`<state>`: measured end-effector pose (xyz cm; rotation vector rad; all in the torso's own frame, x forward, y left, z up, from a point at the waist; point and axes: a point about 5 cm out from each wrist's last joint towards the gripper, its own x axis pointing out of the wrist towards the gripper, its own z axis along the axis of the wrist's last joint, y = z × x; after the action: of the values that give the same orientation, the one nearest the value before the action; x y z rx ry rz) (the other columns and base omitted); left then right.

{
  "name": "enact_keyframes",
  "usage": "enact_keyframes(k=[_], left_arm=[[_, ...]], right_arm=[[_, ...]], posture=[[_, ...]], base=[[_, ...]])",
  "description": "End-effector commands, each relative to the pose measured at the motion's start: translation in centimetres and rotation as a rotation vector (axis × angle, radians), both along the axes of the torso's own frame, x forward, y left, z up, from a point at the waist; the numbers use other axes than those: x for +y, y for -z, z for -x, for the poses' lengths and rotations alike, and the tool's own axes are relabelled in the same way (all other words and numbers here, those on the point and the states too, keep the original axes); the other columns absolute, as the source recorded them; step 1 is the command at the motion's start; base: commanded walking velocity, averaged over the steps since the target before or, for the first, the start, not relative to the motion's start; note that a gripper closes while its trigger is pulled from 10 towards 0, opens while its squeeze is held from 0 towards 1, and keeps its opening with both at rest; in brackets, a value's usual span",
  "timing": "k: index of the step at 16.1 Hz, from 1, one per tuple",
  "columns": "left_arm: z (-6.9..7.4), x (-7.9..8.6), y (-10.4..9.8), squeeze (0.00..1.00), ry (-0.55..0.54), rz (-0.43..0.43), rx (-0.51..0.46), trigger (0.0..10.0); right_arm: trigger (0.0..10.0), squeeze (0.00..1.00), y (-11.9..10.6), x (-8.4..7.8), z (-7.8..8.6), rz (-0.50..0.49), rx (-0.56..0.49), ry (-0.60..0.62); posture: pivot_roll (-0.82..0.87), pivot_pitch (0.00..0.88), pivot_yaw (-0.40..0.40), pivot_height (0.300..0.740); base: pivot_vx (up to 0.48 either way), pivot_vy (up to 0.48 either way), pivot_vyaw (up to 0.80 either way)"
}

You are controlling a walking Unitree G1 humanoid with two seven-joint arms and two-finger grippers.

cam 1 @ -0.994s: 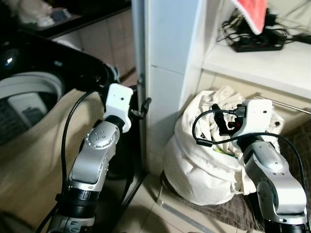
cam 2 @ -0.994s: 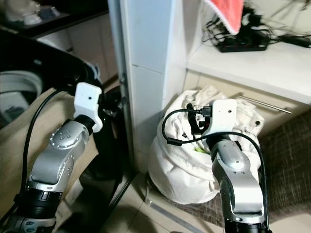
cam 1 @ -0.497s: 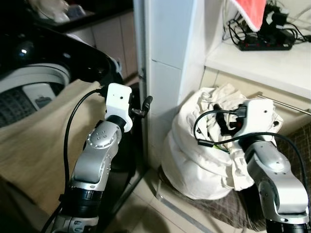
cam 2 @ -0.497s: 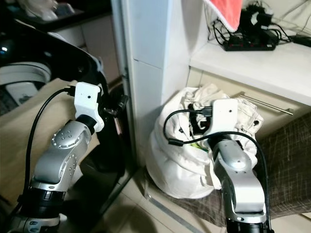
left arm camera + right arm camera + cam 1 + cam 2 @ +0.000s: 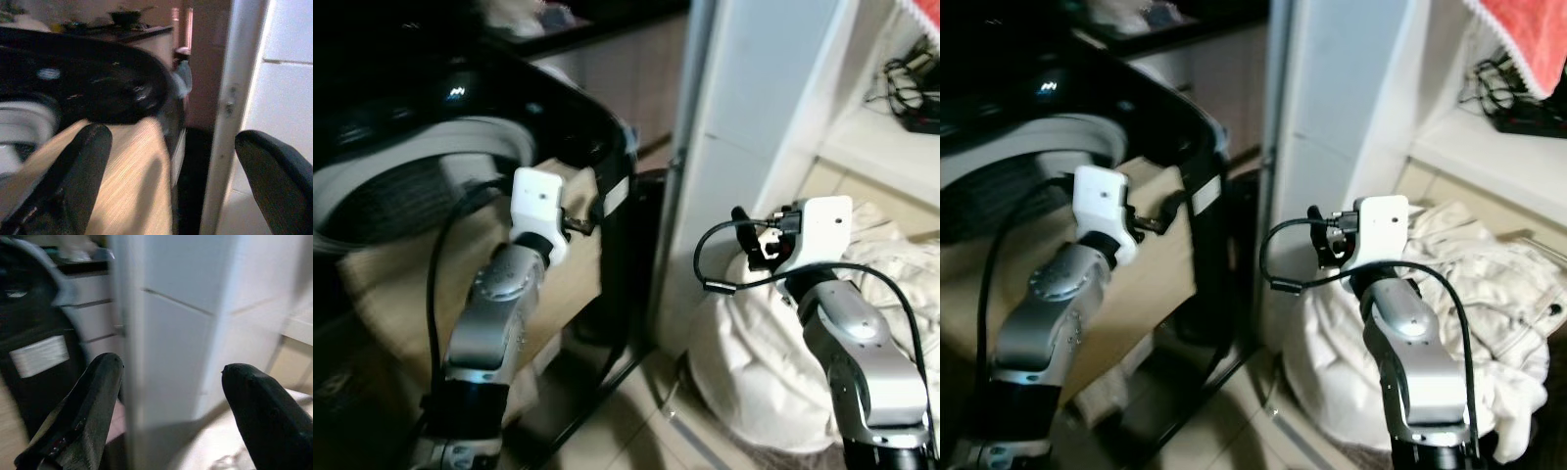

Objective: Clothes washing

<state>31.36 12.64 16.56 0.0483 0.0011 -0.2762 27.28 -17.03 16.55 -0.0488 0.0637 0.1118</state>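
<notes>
— What sits nearest, taking the white pillar (image 5: 744, 127) as the marker?

— Both arms. The right gripper (image 5: 168, 396) is raised just beside the pillar, on its right side, above the white cloth bag of laundry (image 5: 773, 362) that stands against the pillar's foot. Its fingers (image 5: 83, 411) are spread wide, with nothing between them.

— And the other arm?

— The left gripper (image 5: 171, 166) is held up to the left of the pillar, in front of the black washing machine (image 5: 538, 108). It too is wide open and carries nothing. A beige cloth (image 5: 460, 284) hangs down over the machine's front edge, right under that gripper.

— Where is the machine itself?

— Left of the pillar, separated from it by a narrow dark gap. Its pale round drum rim (image 5: 421, 157) shows beneath the lifted black lid.

— Anything further back?

— Right of the pillar and behind the laundry, a white shelf (image 5: 1489, 157) bears a tangle of black cables (image 5: 1513, 93), and a red towel (image 5: 1528, 34) hangs above it. The whole scene is blurred.
</notes>
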Motion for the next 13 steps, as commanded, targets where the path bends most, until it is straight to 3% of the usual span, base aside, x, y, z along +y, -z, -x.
enact_keyframes(k=[1,5,8,11,13], left_arm=[[0.05,-1.18,-0.45,0.00,0.041,0.009,-0.017,10.0],[0.27,-1.49,-0.35,0.00,0.063,0.019,-0.016,10.0],[0.62,-1.89,-0.27,0.00,0.083,0.051,-0.019,10.0],[0.57,-1.90,-0.06,0.00,0.085,0.034,-0.011,10.0],[0.43,-1.60,-0.14,0.00,0.075,0.026,-0.018,10.0]], right_arm=[[10.0,0.00,-0.08,-0.72,0.13,0.009,-0.005,0.024],[10.0,0.00,0.03,-0.82,0.33,-0.014,0.006,0.031],[10.0,0.00,0.03,-0.98,0.51,-0.014,0.002,0.044],[10.0,0.00,0.11,-0.76,0.51,-0.025,0.014,0.043],[10.0,0.00,0.18,-0.56,0.49,-0.038,0.021,0.041]], posture=[[-0.12,0.000,0.025,0.740],[-0.12,0.000,0.025,0.740],[-0.12,0.000,0.025,0.740],[-0.12,0.000,0.023,0.740],[-0.12,0.000,0.024,0.740]], base=[[0.386,0.000,0.00],[0.374,0.000,-0.52],[0.000,0.000,-0.33],[0.000,0.000,0.00],[0.000,0.000,-0.61]])
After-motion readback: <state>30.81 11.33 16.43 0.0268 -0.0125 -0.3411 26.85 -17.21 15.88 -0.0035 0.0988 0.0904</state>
